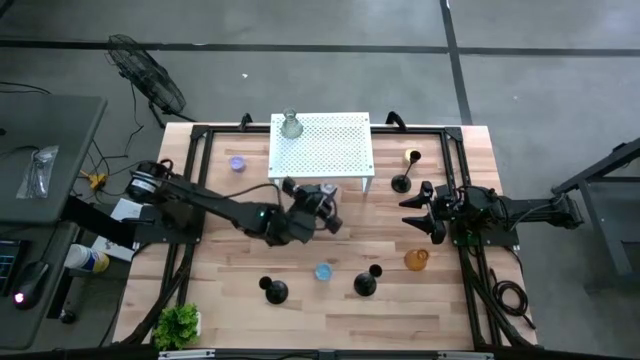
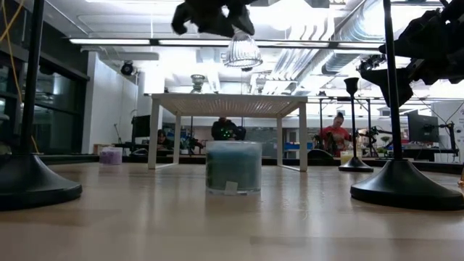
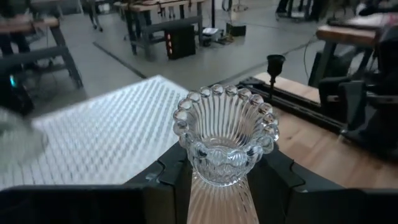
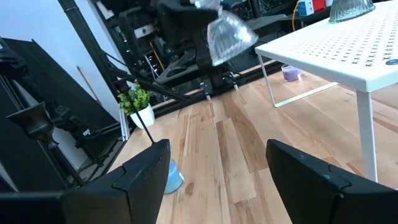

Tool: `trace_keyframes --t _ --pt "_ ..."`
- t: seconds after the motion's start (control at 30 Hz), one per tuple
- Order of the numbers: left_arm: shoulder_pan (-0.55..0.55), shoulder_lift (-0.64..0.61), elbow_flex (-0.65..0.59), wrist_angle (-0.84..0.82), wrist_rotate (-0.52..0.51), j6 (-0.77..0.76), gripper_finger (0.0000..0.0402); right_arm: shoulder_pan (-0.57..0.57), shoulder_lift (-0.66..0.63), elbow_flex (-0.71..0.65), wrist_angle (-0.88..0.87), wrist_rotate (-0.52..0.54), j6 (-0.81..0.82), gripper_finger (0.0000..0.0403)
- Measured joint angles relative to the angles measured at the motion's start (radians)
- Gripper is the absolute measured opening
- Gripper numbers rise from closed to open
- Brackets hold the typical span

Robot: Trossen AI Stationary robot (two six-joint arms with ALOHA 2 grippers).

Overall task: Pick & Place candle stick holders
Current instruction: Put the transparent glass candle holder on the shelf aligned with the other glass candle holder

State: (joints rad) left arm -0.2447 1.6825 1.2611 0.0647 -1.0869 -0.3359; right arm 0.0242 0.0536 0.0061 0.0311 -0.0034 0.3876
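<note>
Aloft, left claw [image 3: 217,186] clamped around clear ribbed cup [image 3: 225,133], probably beside white stand [image 1: 322,143].

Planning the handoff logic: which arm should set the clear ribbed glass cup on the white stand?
Left. Its hand holds the clear cup beside the white stand; the right hand waits open, farther off.

Airborne ribbed clear cup [image 3: 225,142]

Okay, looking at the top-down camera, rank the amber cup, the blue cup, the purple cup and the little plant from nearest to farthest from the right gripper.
From the right gripper, open at the table's right side:
1. Amber cup, just beside it toward the front.
2. Blue cup, front centre.
3. Purple cup, back left.
4. Plant, front-left corner.
</note>
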Motion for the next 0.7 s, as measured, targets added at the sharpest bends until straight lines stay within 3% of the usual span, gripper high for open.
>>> trace_keyframes --t 0.2,0.5,0.7 --pt "0.099 0.0 0.082 -0.014 0.08 0.153 0.0117 0.0 0.0 0.0 0.0 0.0 0.0 0.026" --pt "0.243 0.002 0.09 -0.033 0.052 0.145 0.0117 0.0 0.0 0.0 0.0 0.0 0.0 0.026" --pt "0.303 0.039 0.09 -0.037 0.085 0.101 0.0117 0.0 0.0 0.0 0.0 0.0 0.0 0.026"
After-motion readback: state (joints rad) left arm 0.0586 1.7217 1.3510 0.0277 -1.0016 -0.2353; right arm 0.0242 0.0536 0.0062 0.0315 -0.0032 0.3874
